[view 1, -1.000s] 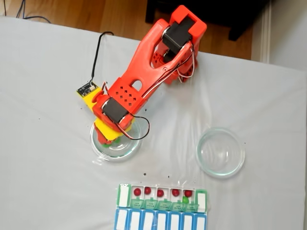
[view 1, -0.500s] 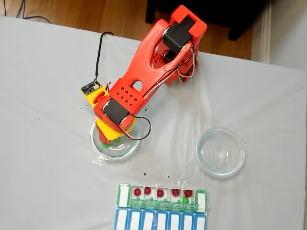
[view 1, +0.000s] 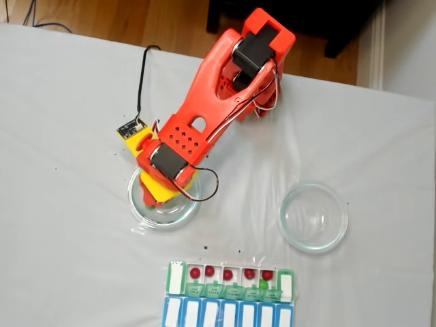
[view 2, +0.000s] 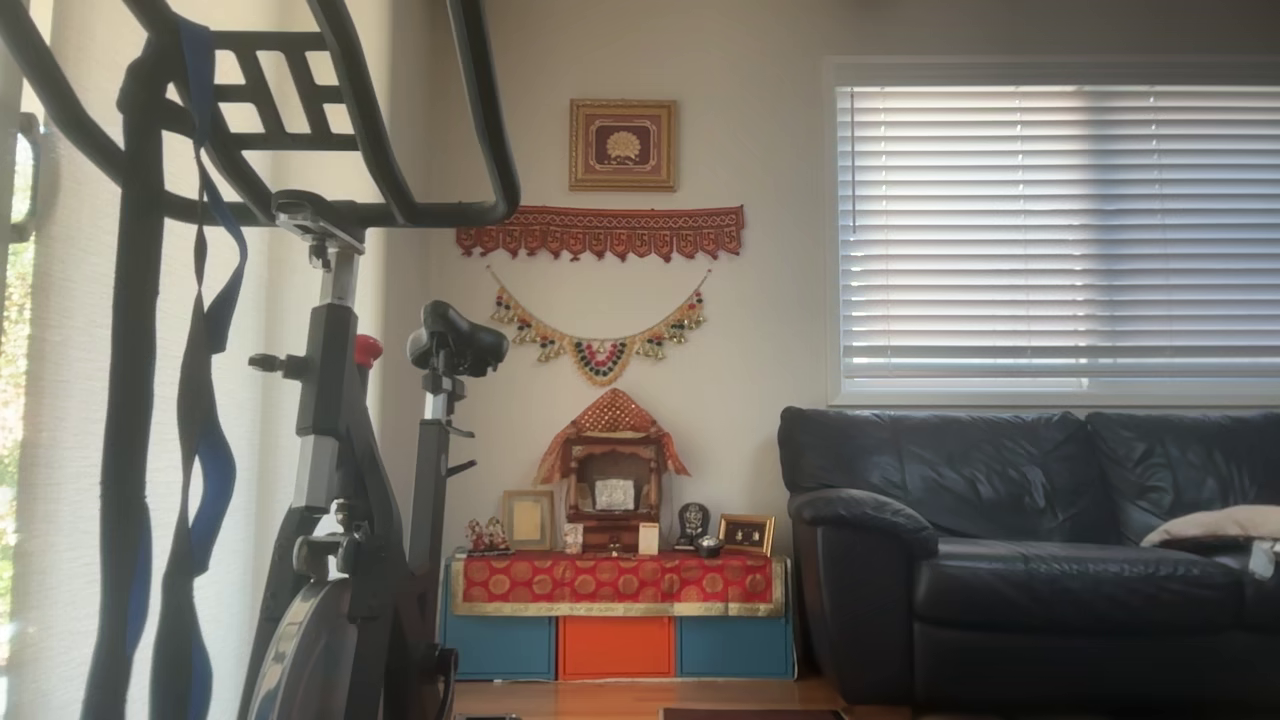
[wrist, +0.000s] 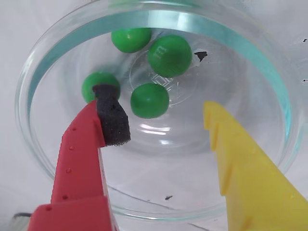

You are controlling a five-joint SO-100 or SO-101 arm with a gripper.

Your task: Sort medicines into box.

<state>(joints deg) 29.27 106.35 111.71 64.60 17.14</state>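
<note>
Wrist view, L to R: red finger w/ black foam pad (wrist: 111, 120) reaches into a clear round glass dish (wrist: 43, 159), pad tip touching the leftmost glossy bright-green ball (wrist: 94, 83); three more green balls (wrist: 150, 100) lie near the dish centre & far side, one just right of the pad; yellow serrated finger on the right, well apart from the red one, so the fingers (wrist: 161, 113) stand open w/ nothing clamped btwn them. Fixed view, L to R: white cloth-covered bench (view 1: 54, 225); orange arm (view 1: 204, 102) slants down into the left glass dish (view 1: 139, 216); 2nd clear glass dish (view 1: 313, 216) sits well apart on the right. Rectangular weekly pill organizer w/ green & blue lids (view 1: 228, 296) lies at the near bench edge btwn the dishes; five dark-red balls (view 1: 195, 272) in its open white compartments, one small green ball (view 1: 263, 283) near the right end. Other view: exercise bike (view 2: 340, 420), black leather sofa (view 2: 1030, 540)
</note>
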